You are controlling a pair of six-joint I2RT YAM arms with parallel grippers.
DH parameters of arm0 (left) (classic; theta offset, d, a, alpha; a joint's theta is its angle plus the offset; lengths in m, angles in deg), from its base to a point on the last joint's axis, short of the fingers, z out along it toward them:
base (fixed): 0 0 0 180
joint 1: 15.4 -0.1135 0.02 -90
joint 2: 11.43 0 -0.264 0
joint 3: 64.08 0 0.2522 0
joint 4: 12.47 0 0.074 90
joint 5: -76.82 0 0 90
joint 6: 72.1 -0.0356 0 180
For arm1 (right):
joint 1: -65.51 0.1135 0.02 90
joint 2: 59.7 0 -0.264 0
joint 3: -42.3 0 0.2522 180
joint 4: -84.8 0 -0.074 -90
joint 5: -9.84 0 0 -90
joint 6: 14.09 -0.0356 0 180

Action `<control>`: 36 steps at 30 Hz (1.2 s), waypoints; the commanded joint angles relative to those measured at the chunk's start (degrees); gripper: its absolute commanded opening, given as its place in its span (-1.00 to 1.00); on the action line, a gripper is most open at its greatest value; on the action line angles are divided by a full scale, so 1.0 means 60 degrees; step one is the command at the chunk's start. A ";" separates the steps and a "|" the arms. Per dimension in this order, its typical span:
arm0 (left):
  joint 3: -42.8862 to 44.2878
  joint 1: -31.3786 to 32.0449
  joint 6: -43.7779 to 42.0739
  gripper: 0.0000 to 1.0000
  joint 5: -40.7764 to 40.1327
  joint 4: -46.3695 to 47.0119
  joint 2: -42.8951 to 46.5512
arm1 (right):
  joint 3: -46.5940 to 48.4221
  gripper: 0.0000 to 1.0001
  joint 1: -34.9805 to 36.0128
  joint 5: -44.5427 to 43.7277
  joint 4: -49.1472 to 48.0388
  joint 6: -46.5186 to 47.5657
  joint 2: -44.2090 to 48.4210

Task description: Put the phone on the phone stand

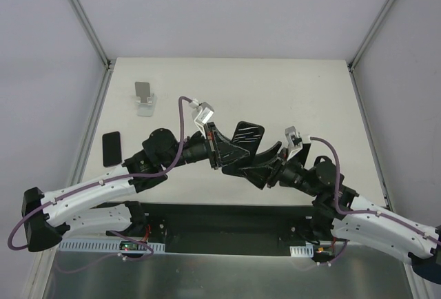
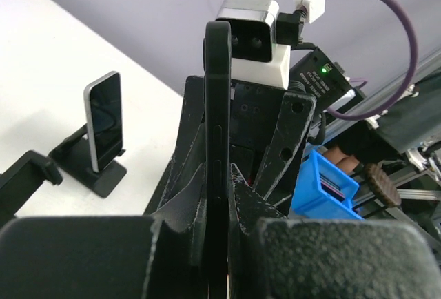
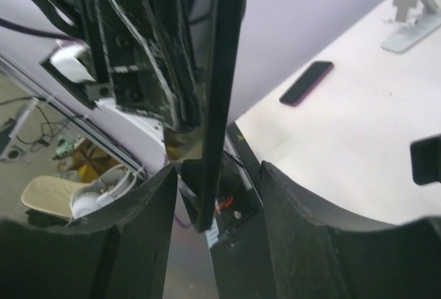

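Observation:
My left gripper point(image 1: 222, 149) point(image 2: 218, 171) is shut on a thin black phone point(image 2: 218, 71), held edge-on in the air between the two arms. My right gripper point(image 1: 265, 167) point(image 3: 217, 175) is open. Its two fingers stand on either side of the phone's point(image 3: 227, 51) lower end, with a gap on both sides. The black disc-base phone stand does not clearly show in any view. A black bracket-like piece point(image 2: 27, 168) sits at the left edge of the left wrist view; I cannot tell what it is.
A second phone point(image 2: 103, 123) leans on a black folding wedge stand point(image 1: 248, 133) just beyond the grippers. A dark phone point(image 1: 111, 148) point(image 3: 306, 82) lies flat at the table's left. A small silver-white stand point(image 1: 145, 98) point(image 3: 406, 9) stands at the far left.

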 commanded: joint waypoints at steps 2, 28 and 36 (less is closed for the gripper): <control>-0.0264 -0.0022 0.0704 -1.00 0.0717 0.2994 -0.0097 | 0.0210 0.01 0.0165 -0.0288 -0.2087 -0.0362 -0.0216; 0.2313 -0.1970 -0.0189 -0.05 0.5094 -0.2438 -0.0712 | 0.1189 -0.99 0.0297 0.1498 0.0943 0.1483 0.0560; 0.3002 -0.1795 -0.0277 -0.48 0.6811 -0.2496 -0.1299 | 0.1367 -0.99 0.0282 0.1690 0.1208 0.1454 0.0369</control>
